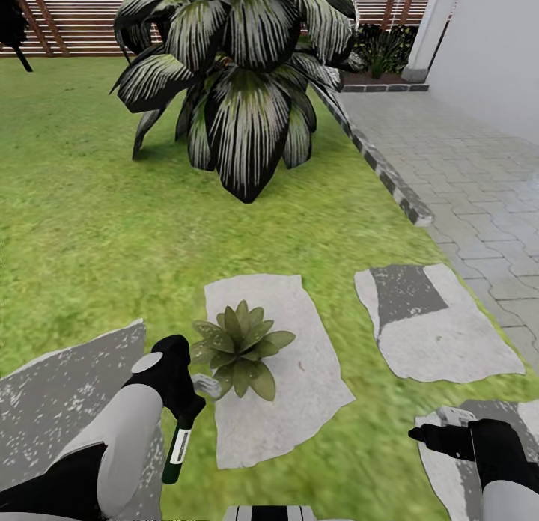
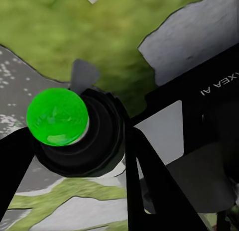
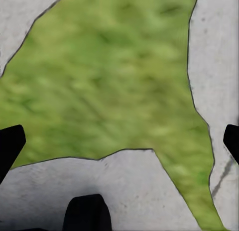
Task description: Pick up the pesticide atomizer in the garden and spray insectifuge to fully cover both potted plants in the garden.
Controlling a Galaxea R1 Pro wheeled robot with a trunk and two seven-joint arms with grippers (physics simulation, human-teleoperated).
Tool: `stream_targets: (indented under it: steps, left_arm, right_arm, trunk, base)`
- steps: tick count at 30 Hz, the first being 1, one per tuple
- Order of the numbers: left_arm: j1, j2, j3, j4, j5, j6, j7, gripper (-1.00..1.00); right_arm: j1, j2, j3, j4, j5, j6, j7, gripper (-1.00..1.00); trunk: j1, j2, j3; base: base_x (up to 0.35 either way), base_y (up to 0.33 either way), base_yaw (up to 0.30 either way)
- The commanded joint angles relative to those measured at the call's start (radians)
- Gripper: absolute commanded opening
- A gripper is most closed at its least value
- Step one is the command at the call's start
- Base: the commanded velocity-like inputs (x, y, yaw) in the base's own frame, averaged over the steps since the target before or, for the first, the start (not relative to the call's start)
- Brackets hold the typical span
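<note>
The pickup looks done: the left gripper is clamped on the pesticide atomizer, whose dark-green body with its white label strip hangs below the fingers, tilted a little, while a pale grey part of the gripper juts out just above them. In the left wrist view the bottle's bright green end sits seated in the black jaws.

One potted plant, a low rosette of pointed leaves, stands on a grey stepping stone just beyond and beside the left gripper, with the gripper's pale grey part close to its nearest leaves; whether they touch I cannot tell. Its pot is hidden under the leaves. No spray shows, so I judge the covering of this plant is about to start or barely begun, and a second rosette has yet to be reached.

The right gripper hangs empty and spread wide over grass and stone, well apart from the plant. Far beyond both, a big striped-leaf plant stands on the lawn.
</note>
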Motion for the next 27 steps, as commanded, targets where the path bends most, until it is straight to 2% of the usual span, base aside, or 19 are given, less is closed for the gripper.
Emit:
stream_targets:
  steps: [1,13,17,23,27]
  left_arm:
    - [-0.001,-0.002,0.008,-0.001,-0.010,0.010,-0.009,-1.00]
    - [-0.001,0.000,0.009,-0.001,-0.010,0.010,-0.009,-1.00]
    - [-0.001,0.000,0.010,-0.001,-0.010,0.010,-0.009,-1.00]
    - [-0.001,-0.001,0.009,0.001,-0.010,0.010,-0.009,-1.00]
    - [-0.001,-0.002,0.008,0.002,-0.010,0.010,-0.010,-1.00]
  right_arm:
    - [-0.001,0.000,-0.003,-0.001,0.010,0.000,0.010,1.00]
    - [-0.001,0.000,-0.003,-0.001,0.010,0.000,0.010,1.00]
    - [-0.001,0.000,-0.003,-0.001,0.010,0.000,0.010,1.00]
    - [-0.001,0.000,-0.003,-0.001,0.010,0.000,0.010,1.00]
    - [-0.001,0.000,-0.003,-0.001,0.010,0.000,0.010,1.00]
  trunk:
    - [0.000,0.000,-0.001]
    - [0.000,0.000,-0.001]
    - [0.000,0.000,-0.001]
    - [0.000,0.000,-0.001]
    - [0.000,0.000,-0.002]
  base:
    - [0.000,-0.039,0.186]
    - [0.004,-0.005,0.240]
    - [0.218,0.000,0.247]
    - [0.038,0.000,0.042]
    - [0.118,-0.172,0.074]
